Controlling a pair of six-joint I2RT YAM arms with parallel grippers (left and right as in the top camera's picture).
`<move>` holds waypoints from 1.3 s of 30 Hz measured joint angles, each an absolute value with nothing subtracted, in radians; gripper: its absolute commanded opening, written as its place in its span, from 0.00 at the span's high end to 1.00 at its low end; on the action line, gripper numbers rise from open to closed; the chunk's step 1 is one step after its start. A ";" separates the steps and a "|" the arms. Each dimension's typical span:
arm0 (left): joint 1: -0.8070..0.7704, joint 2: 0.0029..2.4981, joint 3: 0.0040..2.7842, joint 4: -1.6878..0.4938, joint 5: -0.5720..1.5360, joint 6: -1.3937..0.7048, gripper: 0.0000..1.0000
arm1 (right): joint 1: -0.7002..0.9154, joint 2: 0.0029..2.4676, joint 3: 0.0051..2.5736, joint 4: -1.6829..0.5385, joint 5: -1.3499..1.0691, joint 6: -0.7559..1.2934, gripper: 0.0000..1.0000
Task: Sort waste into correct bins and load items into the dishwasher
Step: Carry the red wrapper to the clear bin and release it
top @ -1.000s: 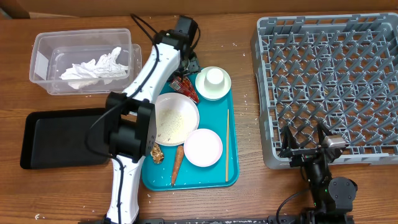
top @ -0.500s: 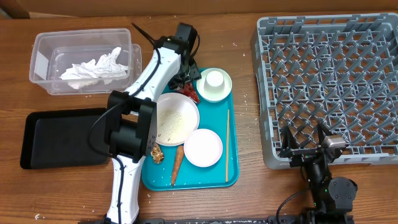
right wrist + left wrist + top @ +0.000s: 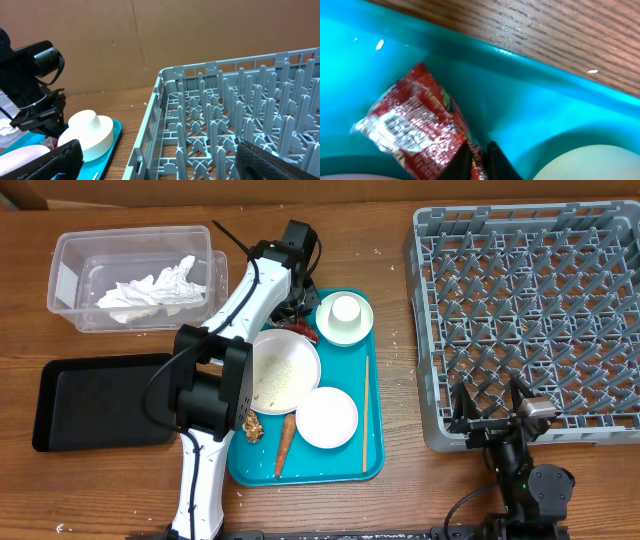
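My left gripper [image 3: 298, 312] is down at the far end of the teal tray [image 3: 372, 462], shut on the edge of the red shiny wrapper [image 3: 415, 130], which is pinched between the two black fingers [image 3: 495, 157]. A plate of loose rice [image 3: 283, 370], a carrot [image 3: 285, 448], a brown lump [image 3: 252, 426], a small white plate [image 3: 326, 417], a chopstick [image 3: 365, 410] and a cup upside down on a saucer [image 3: 344, 315] lie on the tray. The napkin [image 3: 150, 290] is in the clear tub [image 3: 70, 250]. My right gripper [image 3: 160, 167] stands open beside the grey dish rack [image 3: 530, 310], holding nothing.
The black tray [image 3: 100, 400] lies left of the teal tray, in front of the clear tub. My left arm stretches over the teal tray's left edge. The rack's near left corner [image 3: 160, 80] is close in front of the right gripper.
The left gripper's jaws have closed on the red wrapper. The right arm has not moved.
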State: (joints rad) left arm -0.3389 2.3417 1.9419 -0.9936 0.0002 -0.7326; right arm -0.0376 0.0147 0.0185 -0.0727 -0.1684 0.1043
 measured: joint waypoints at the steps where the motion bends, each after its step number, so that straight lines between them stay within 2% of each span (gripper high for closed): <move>1: -0.339 2.342 1.943 -1.004 0.000 -0.732 0.96 | -0.038 0.015 0.019 -0.072 -0.168 0.104 0.00; 10: -0.309 2.348 2.187 -1.237 -0.001 -0.722 0.96 | -0.038 0.015 0.019 -0.072 -0.168 0.104 0.00; 17: -0.201 2.348 2.493 -1.390 -0.025 -0.696 0.96 | -0.038 0.015 0.019 -0.073 -0.168 0.104 0.00; 25: 0.000 2.348 2.643 -1.365 -0.113 -0.651 0.95 | -0.038 0.015 0.019 -0.073 -0.168 0.104 0.00; 26: 0.016 2.348 2.643 -1.362 -0.121 -0.649 0.91 | -0.038 0.015 0.019 -0.072 -0.168 0.104 0.00; 27: 0.043 2.348 2.641 -1.359 -0.132 -0.646 0.65 | -0.038 0.015 0.019 -0.072 -0.168 0.104 0.00; 28: 0.061 2.348 2.639 -1.359 -0.140 -0.644 0.23 | -0.038 0.015 0.019 -0.072 -0.168 0.104 0.00; 29: 0.088 2.348 2.637 -1.359 -0.148 -0.637 0.00 | -0.038 0.015 0.019 -0.072 -0.168 0.104 0.00; 33: 0.156 2.348 2.630 -1.380 -0.163 -0.612 0.00 | -0.038 0.015 0.019 -0.073 -0.168 0.104 0.00; 39: 0.169 2.348 2.626 -1.452 -0.104 -0.543 0.00 | -0.038 0.015 0.019 -0.072 -0.168 0.104 0.00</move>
State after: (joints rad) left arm 0.1688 2.3478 2.6259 -1.4517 -0.1040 -0.5430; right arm -0.0376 0.0147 0.0185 -0.0719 -0.1680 0.1040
